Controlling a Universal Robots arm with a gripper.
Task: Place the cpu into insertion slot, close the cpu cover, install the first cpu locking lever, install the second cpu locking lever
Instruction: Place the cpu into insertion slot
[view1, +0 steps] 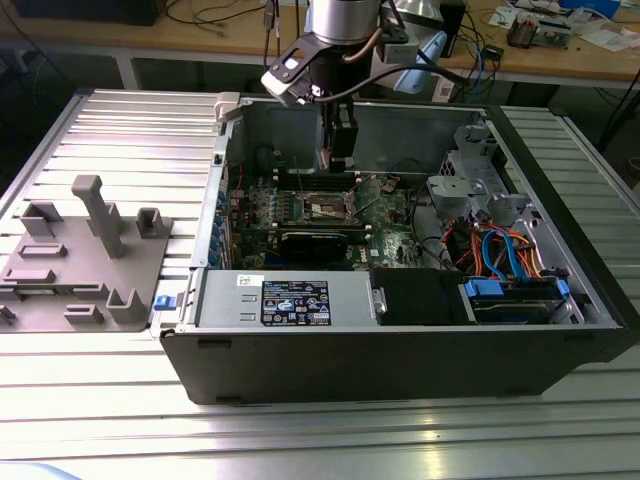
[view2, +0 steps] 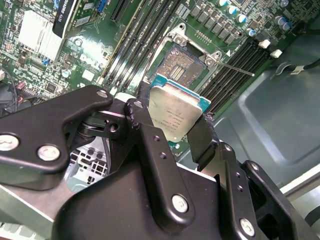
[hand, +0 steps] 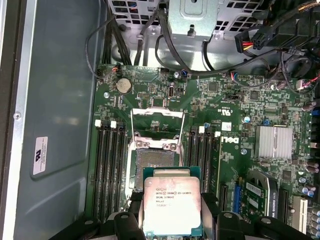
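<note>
The pincer (view2: 171, 115) is drawn in narrow on the cpu (hand: 172, 205). Its two black fingers (view2: 145, 130) press on opposite edges of the chip, whose silvery face shows in both wrist views. The chip hangs above the green circuit board (hand: 215, 107), just short of the insertion slot (hand: 154, 159) and not seated in it.

In the first wrist view the picture's border cuts off the chip's near edge. The chip also hides the near rim of the slot, and the fingers cover part of its sides. Beyond the chip, the rest of the slot lies bare with its dark centre showing. Behind the slot the cpu cover (hand: 157, 111) stands swung up and open.

In the second wrist view a thin metal lever (view2: 235, 68) sticks out sideways beside the slot. How the other lever stands cannot be made out.

Farther off, in the exterior view, the arm reaches down into the open computer case (view1: 400, 350), which lies on the ribbed counter (view1: 100, 400). In that view the chip is too small to tell. A grey moulded tray (view1: 80, 250) sits on the counter to the exterior view's left of the case.
</note>
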